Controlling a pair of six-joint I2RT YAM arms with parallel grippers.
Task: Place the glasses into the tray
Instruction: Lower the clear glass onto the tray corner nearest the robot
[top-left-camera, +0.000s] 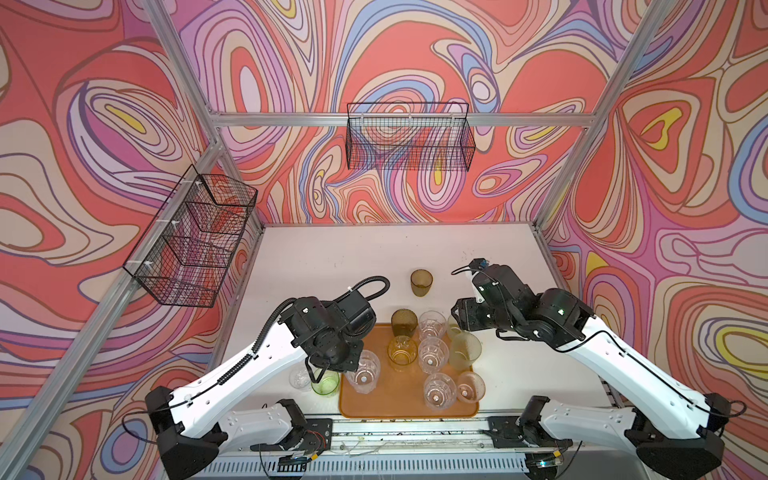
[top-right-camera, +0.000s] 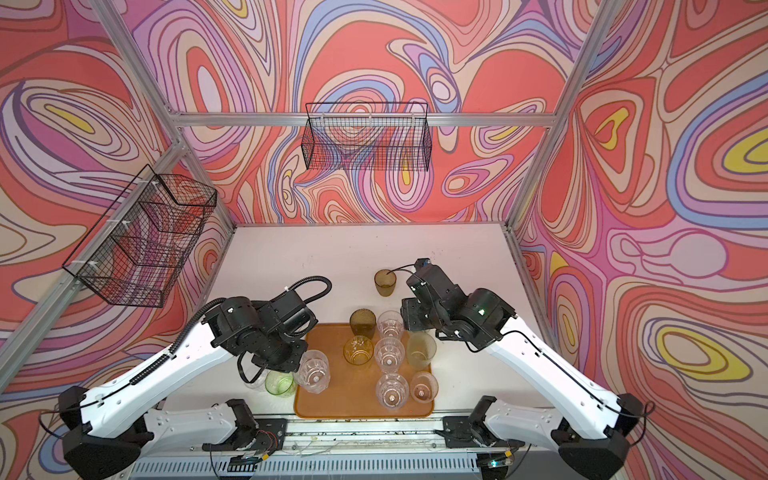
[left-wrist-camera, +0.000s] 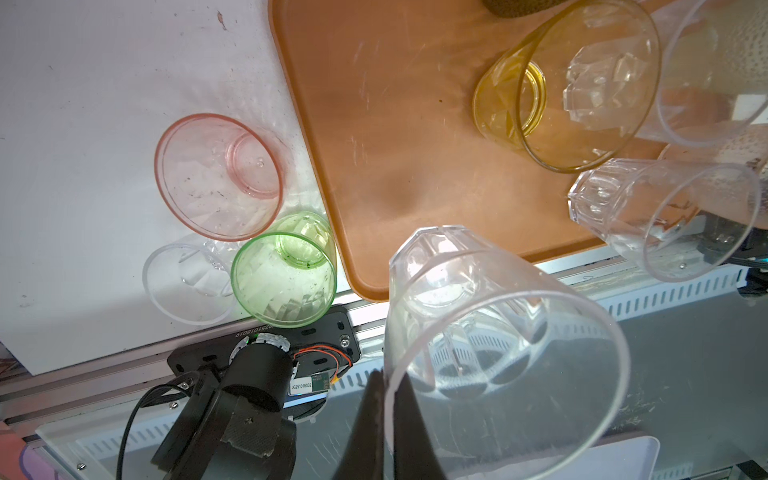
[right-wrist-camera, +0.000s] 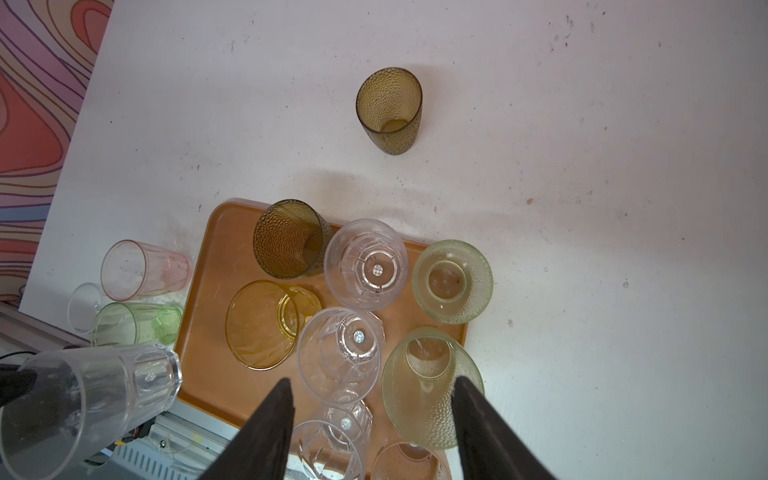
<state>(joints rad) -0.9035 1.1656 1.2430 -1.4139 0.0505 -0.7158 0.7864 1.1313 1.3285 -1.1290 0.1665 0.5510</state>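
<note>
The large flat orange-brown plastic tray (top-left-camera: 374, 405) lies against the middle of the surface's (top-left-camera: 332, 257) front edge. The left pincer (left-wrist-camera: 386, 399) is clamped on the rim of a clear faceted tumbler (left-wrist-camera: 498, 332), holding it over the tray's front left corner; I cannot tell whether its base touches the tray. The right pincer (right-wrist-camera: 372, 382) stands apart and empty above the tray's right side.

On the tray stand a dark olive-brown dimpled tumbler (top-left-camera: 404, 322), an amber yellow tumbler (top-left-camera: 402, 352), a row of three clear tumblers (top-left-camera: 433, 353) and a pale frosted green tumbler (top-left-camera: 465, 351). On the surface just left of the tray stand a pink tumbler (left-wrist-camera: 220, 176), a bright green tumbler (left-wrist-camera: 286, 274) and a small clear tumbler (left-wrist-camera: 187, 278). A second olive-brown tumbler (top-left-camera: 421, 282) stands alone near the surface's middle, well apart from the tray.
</note>
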